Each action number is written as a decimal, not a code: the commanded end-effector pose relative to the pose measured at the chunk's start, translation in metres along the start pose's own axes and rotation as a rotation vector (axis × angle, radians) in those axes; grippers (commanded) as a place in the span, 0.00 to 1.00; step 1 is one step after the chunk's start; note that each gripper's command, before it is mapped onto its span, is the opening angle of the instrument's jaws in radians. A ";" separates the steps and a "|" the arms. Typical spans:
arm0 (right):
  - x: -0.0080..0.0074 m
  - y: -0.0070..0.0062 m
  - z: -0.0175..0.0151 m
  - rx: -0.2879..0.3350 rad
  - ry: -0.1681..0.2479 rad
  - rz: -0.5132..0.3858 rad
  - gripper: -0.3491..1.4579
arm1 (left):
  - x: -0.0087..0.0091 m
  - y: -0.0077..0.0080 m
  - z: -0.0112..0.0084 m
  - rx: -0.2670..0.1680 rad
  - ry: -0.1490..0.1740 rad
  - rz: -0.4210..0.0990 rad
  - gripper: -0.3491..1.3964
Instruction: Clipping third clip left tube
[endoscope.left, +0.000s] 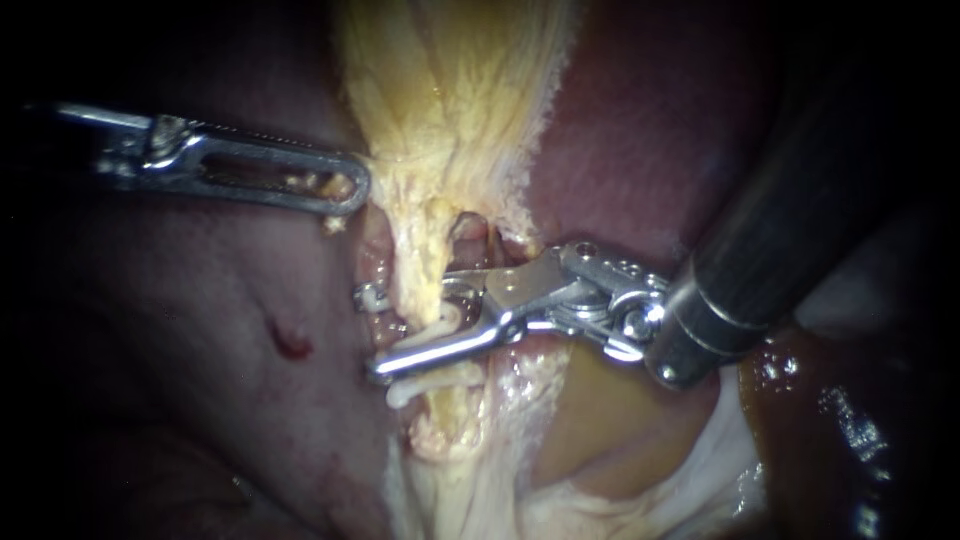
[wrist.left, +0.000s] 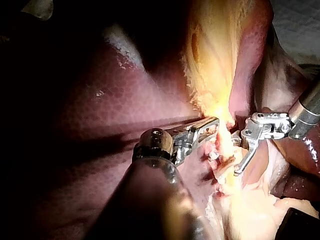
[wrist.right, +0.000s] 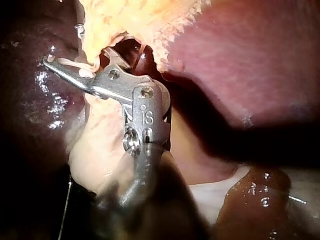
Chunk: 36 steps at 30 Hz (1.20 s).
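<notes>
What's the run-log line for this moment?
step: clipping tube | right instrument: jaws open, straddling tube | left instrument: tip against yellow tissue | clip: one in right instrument's jaws, one on tube just below

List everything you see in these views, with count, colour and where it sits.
liver: one, dark red, on both sides of the field
yellow tissue: one band, pale yellow, down the middle
red spot: one, on the liver left of the yellow tissue
clip: two, white, one in the right instrument's jaws and one on the tube just below
brown tissue: one patch, below the right shaft
left instrument: one, silver, shut on the yellow tissue's left edge
right instrument: one, silver tip, dark shaft, open astride the yellow tissue
</notes>
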 end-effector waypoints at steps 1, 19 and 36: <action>0.0001 -0.0001 0.0001 0.000 0.004 0.004 0.47 | 0.0000 0.0000 0.0000 0.000 0.000 0.000 0.00; 0.0017 -0.0049 0.0021 0.128 0.059 0.044 0.47 | 0.0000 0.0004 0.0000 0.002 0.000 0.001 0.00; 0.0024 -0.0040 0.0009 -0.038 0.120 0.070 0.40 | 0.0000 0.0004 0.0001 0.001 0.000 0.001 0.00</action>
